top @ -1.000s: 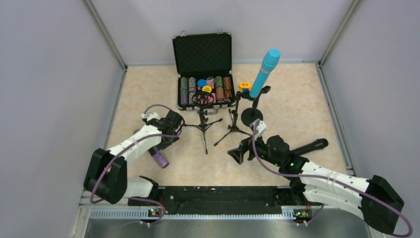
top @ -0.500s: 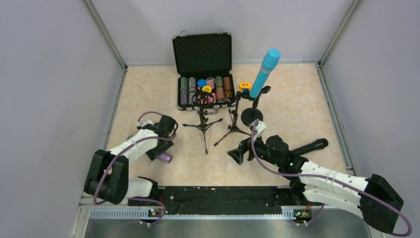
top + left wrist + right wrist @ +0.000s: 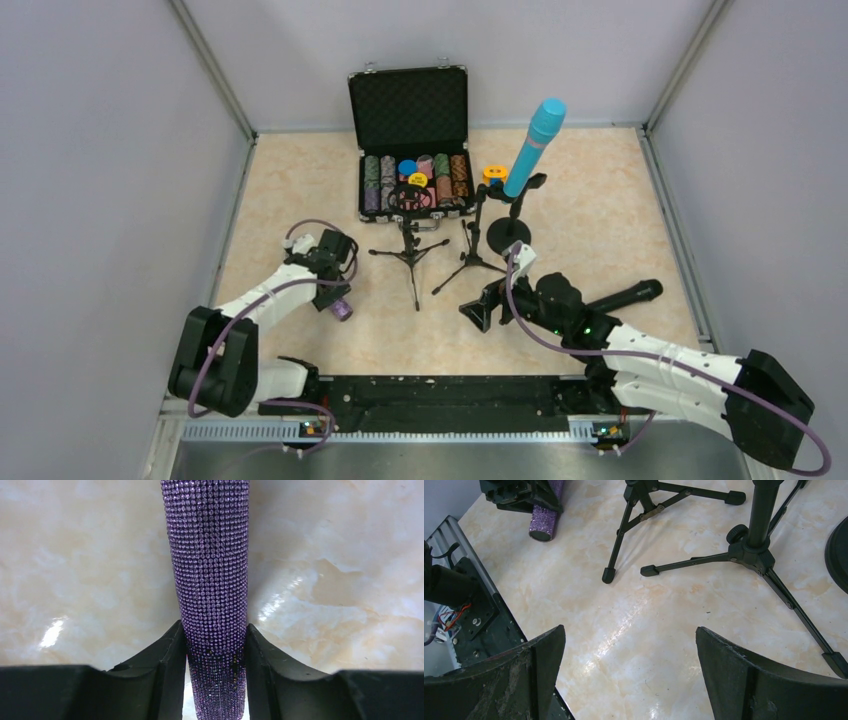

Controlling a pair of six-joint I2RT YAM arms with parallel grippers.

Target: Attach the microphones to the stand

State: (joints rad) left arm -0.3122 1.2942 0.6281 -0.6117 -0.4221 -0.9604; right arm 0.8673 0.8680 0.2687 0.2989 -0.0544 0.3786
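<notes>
Purple glitter mic looks stiff, light, grippy; your left gripper clamps its barrel at 6 o'clock, right gripper gapes.

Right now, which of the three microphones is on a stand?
The cyan microphone, clipped tilted on the round-base stand. The purple microphone is in the left gripper; the black microphone lies on the table.

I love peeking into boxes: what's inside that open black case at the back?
Rows of colourful poker chips fill the case. The clip of a stand covers some chips at the front.
</notes>
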